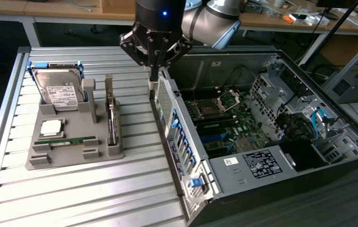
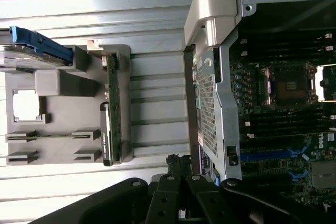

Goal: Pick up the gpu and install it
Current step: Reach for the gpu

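Silver-grey arm, black wrist housing with small blue light, black linked fingers with round screws

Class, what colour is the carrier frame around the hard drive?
Blue; the carrier frame shows best in the exterior view.

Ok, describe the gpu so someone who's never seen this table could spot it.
On the table, find the grey tray at the exterior view's left of the case. The gpu stands on edge along its case-side rim: a thin dark card, unlike the boxy hard drive or narrow green RAM.
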{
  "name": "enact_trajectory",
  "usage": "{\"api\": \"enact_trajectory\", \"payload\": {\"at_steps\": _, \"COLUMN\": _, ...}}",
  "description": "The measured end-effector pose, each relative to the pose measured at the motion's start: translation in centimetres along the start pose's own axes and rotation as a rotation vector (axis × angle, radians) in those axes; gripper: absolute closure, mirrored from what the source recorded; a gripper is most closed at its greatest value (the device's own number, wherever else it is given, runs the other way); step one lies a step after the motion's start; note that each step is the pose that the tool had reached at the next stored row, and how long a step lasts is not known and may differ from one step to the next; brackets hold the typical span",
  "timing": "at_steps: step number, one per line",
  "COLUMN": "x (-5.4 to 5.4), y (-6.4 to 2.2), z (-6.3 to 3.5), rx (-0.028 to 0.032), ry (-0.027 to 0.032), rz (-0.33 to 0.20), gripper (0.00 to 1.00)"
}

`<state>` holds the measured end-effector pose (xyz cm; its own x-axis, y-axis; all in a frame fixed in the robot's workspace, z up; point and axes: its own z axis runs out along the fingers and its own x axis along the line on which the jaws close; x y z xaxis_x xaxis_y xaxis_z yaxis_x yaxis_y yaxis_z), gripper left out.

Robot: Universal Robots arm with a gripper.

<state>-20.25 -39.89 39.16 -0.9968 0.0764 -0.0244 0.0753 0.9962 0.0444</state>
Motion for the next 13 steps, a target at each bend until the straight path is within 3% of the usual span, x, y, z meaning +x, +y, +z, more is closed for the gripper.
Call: {"api": "enact_trajectory", "payload": {"at_steps": 13, "x": 0.42, "y": -0.03, "z": -0.01, "rx": 0.0, "ry": 0.0, "rz": 0.0, "gripper": 0.9}}
